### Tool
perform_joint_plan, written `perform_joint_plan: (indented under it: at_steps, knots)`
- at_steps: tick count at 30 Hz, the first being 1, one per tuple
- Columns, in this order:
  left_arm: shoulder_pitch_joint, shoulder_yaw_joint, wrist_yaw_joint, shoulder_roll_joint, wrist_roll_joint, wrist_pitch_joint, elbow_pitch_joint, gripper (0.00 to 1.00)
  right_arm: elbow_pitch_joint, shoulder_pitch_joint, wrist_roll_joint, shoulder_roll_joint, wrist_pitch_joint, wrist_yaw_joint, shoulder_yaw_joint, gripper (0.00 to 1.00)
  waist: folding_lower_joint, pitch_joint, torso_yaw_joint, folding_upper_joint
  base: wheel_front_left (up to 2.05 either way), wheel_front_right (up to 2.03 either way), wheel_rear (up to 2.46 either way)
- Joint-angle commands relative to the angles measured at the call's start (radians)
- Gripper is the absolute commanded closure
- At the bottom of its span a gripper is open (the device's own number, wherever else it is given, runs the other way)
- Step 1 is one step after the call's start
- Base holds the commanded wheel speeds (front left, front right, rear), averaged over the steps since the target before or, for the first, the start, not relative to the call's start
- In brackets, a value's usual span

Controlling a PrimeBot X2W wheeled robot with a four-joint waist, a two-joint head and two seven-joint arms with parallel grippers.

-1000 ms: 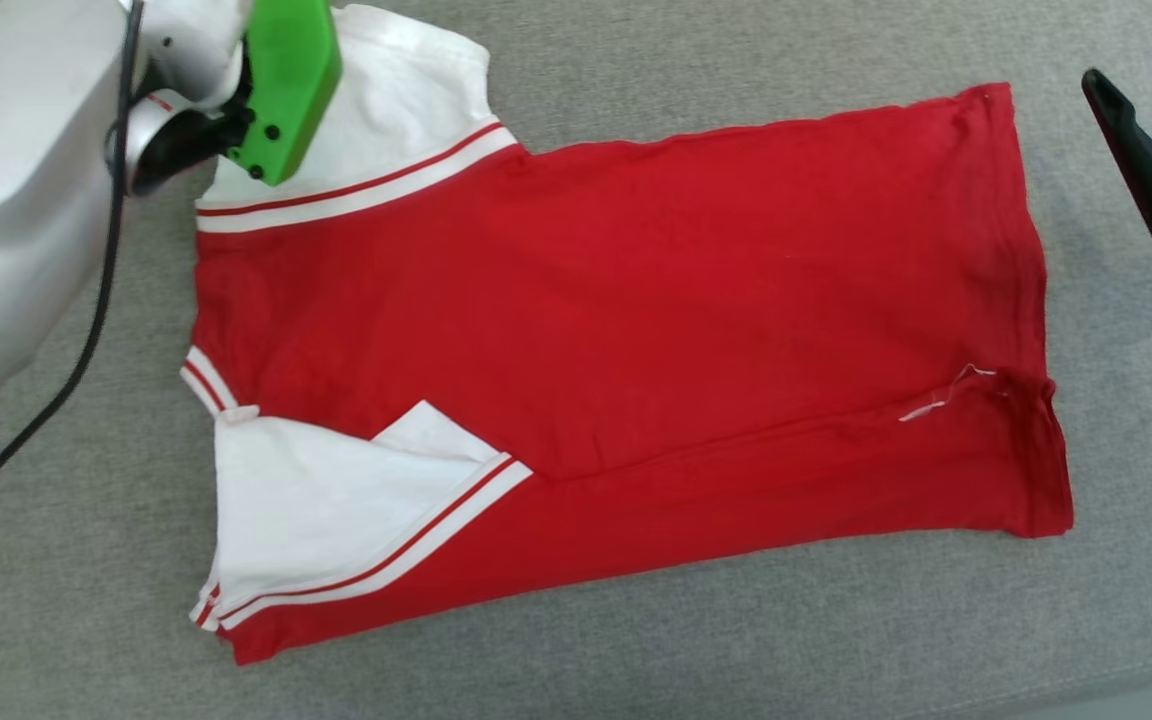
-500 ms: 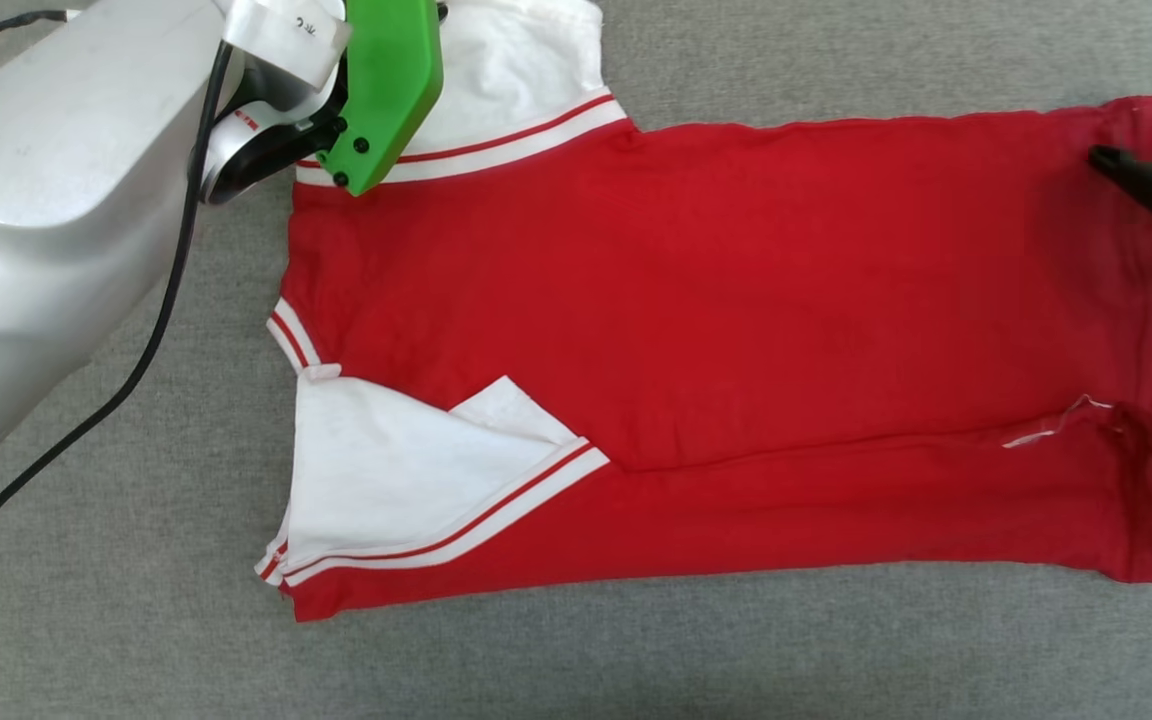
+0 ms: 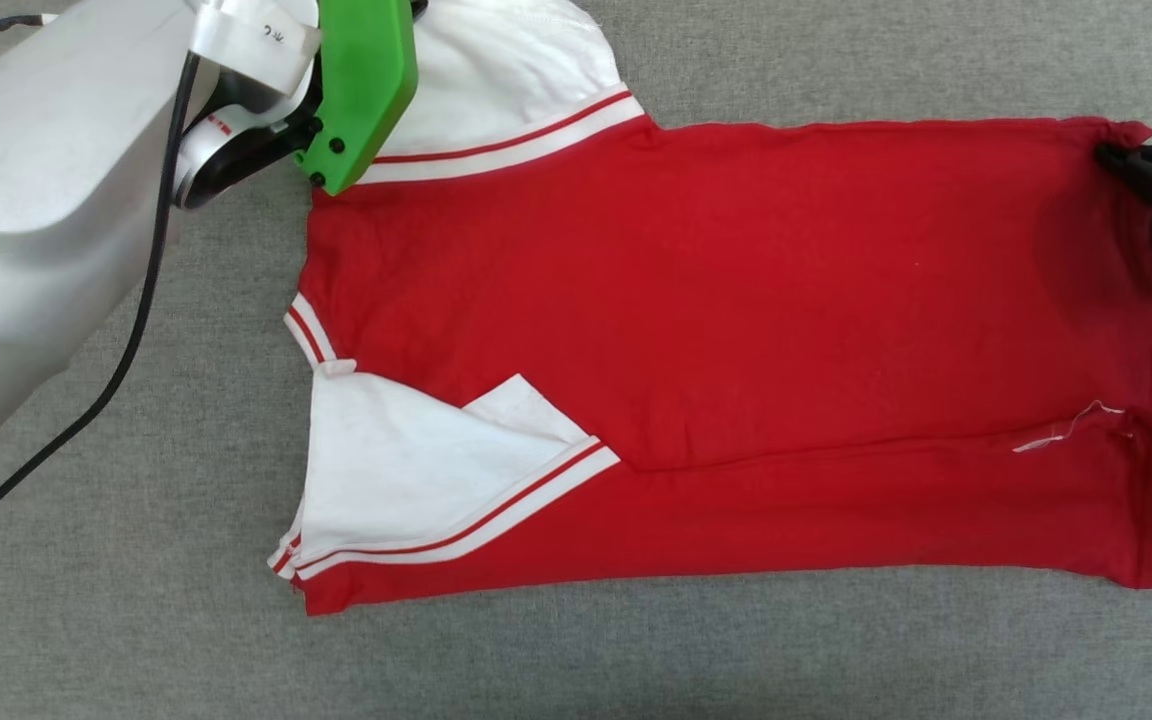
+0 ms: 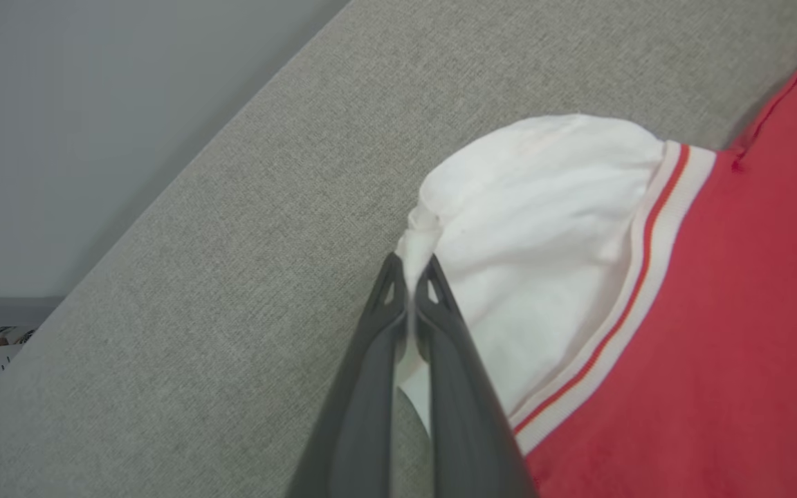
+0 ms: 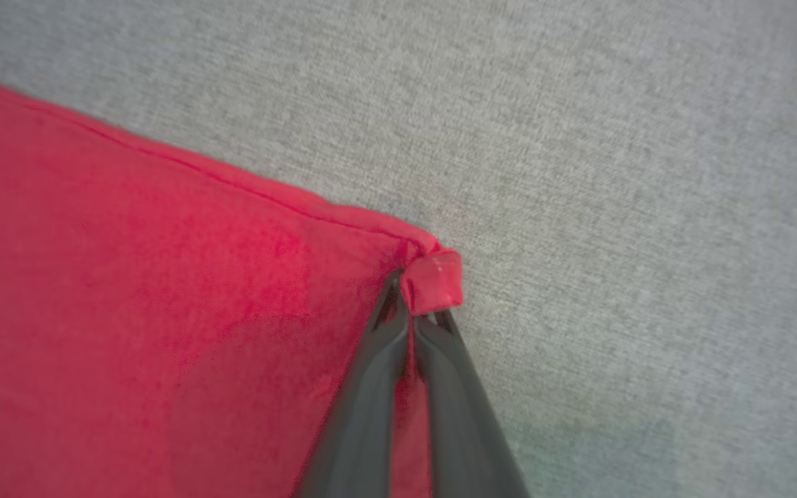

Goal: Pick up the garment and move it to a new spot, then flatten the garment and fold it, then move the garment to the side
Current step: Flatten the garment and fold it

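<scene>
So the garment (image 3: 736,300) is lying flat on the grey surface (image 3: 636,650), sleeves to the left, hem to the right, near side folded up over itself. The left gripper (image 4: 409,277) is pinched tight on the edge of the far white sleeve (image 4: 544,207), and the right gripper (image 5: 412,297) is clamped on the far right hem corner.

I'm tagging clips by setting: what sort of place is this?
Probably a lab or test bench, not a home: a broad grey fabric-covered table, a bare pale wall beyond it, and a silver robot arm with a trailing black cable beside the red garment.
</scene>
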Motion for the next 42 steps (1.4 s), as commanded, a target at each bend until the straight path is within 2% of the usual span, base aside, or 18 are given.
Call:
perform_joint_plan:
  at_steps: [1,10,16,23,32,37,42]
  knots:
    - [0.021,0.000,-0.002,0.013,-0.001,-0.012,0.003,1.00,0.022,0.034,0.008,0.019,-0.025,0.002,0.030,1.00,0.0000,-0.033,-0.013,0.0000,0.00,0.00,0.00]
    - [0.112,0.000,0.000,0.066,0.014,-0.086,-0.044,1.00,-0.013,0.072,0.004,-0.009,-0.237,0.002,0.032,1.00,0.0000,-0.151,-0.004,0.0000,0.00,0.00,0.00]
    - [0.215,0.002,0.027,0.111,-0.009,-0.135,-0.124,1.00,-0.036,0.158,0.006,-0.024,-0.325,0.002,0.035,1.00,0.0000,-0.226,0.006,0.0000,0.00,0.00,0.00]
    - [0.365,0.001,0.093,0.179,-0.015,-0.170,-0.244,1.00,-0.057,0.265,0.017,-0.034,-0.372,0.002,0.034,1.00,0.0000,-0.301,0.013,0.0000,0.00,0.00,0.00]
    - [0.574,0.000,0.185,0.240,-0.027,-0.201,-0.386,1.00,-0.090,0.422,0.041,-0.052,-0.405,0.002,0.006,1.00,0.0000,-0.365,0.029,0.0000,0.00,0.00,0.00]
    - [0.683,-0.001,0.209,0.247,-0.030,-0.200,-0.413,1.00,-0.107,0.513,0.052,-0.051,-0.413,0.002,-0.018,1.00,0.0000,-0.366,0.037,0.0000,0.00,0.00,0.00]
    - [0.761,-0.001,0.222,0.229,-0.040,-0.219,-0.403,1.00,-0.098,0.590,0.056,-0.039,-0.402,0.002,-0.040,1.00,0.0000,-0.345,0.039,0.0000,0.00,0.00,0.00]
